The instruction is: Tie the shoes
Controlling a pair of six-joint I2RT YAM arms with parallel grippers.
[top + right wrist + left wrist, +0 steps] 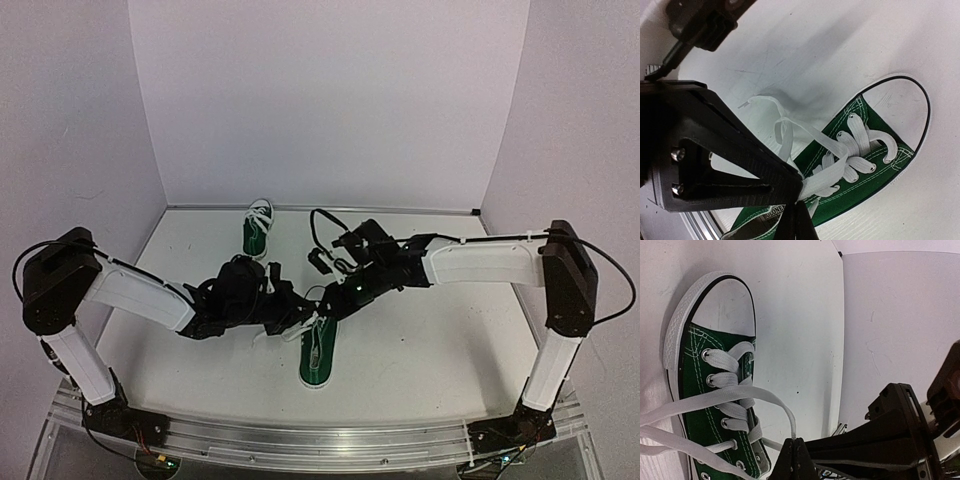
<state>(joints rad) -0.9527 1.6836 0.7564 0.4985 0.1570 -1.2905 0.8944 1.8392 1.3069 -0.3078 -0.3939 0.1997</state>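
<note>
The white table point(430, 340) fills your overhead view. The left arm point(135, 293) and right arm point(480, 262) both reach inward and meet over its middle. Two dark green sneakers stand on their soles on the table. The near shoe point(318, 358) sits right under the meeting wrists. The far shoe point(258, 230) stands well apart, close to the back wall and clear of both arms.

On the near shoe, the white laces point(730, 396) lie loose. One strand arcs off the eyelets and drops into your left gripper point(794, 457), whose fingers are pinched together on it. Your right gripper point(796, 222) is also closed, its tips clamped where a bundle of lace strands rises off the tongue. In the right wrist view, a free lace tip curls on the table beside the shoe.
</note>
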